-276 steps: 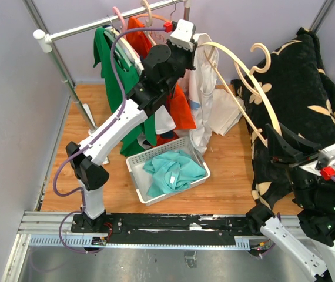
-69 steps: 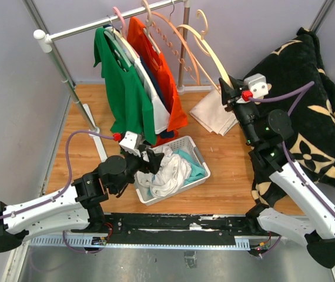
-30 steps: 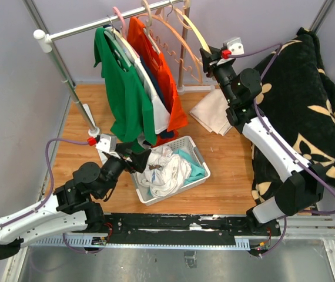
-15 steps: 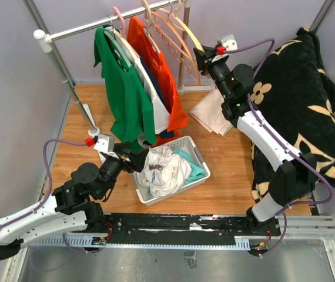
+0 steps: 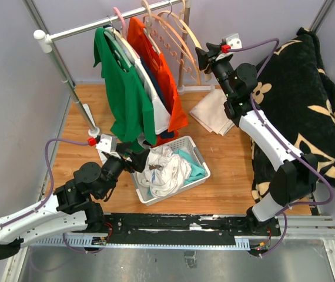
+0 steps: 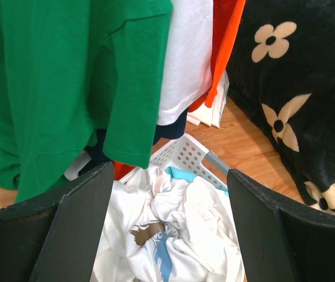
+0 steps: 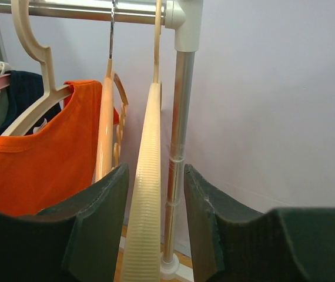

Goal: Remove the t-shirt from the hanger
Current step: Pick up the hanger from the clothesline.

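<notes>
1. Near the front edge of the wooden board [image 5: 226, 176], the white t-shirt [image 6: 167, 235] lies in the basket [image 6: 185, 157], off its hanger. That part looks done.
2. The left gripper [image 6: 170, 173] hangs over the basket with its jaws wide apart, holding nothing.
3. At the far end of the rail [image 7: 67, 9], the right gripper [image 7: 156, 167] has its jaws a little apart around the bare hanger [image 7: 147, 223], not pinching it.
4. It is tight there. The post [image 7: 176, 117] is just beside it, and another hanger [image 7: 106, 129] is on the other side. The open room is straight back.

White t-shirt [image 5: 164, 169] crumpled in basket [image 6: 182, 157], hanger [image 7: 146, 194] bare.
</notes>
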Motion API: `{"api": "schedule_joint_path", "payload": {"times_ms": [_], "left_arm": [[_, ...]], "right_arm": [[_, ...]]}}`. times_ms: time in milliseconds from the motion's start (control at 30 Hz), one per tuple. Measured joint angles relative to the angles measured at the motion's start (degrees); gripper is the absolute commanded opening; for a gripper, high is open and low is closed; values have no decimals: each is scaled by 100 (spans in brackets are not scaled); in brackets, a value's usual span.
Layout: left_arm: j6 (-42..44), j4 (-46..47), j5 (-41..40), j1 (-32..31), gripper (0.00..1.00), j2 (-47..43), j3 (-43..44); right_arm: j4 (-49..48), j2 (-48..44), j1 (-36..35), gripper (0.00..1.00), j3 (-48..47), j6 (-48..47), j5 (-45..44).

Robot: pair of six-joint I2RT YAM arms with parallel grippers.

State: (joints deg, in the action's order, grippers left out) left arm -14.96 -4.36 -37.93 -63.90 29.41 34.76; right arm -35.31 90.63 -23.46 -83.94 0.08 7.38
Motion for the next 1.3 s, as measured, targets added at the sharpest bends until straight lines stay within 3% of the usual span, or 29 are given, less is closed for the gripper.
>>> {"api": "schedule_joint_path", "payload": {"times_ms": [167,433,600,1033,1300], "left_arm": [[2,7,0,0,83,4,7],[101,155,-144,0,99,168,166],[144,295,-212,0,100,345,212],[76,299,-229,0,100,367,214],[7,295,-245,0,100,205,205]], "right_arm": [[26,-118,0,51,2,28,7],[44,-981,0,53,234,153,136],[238,-1344,-31,55,210,404,459],[1537,-782,-1071,57,-496,455,433],[2000,-269,-1333,57,-874,483,96]]}}
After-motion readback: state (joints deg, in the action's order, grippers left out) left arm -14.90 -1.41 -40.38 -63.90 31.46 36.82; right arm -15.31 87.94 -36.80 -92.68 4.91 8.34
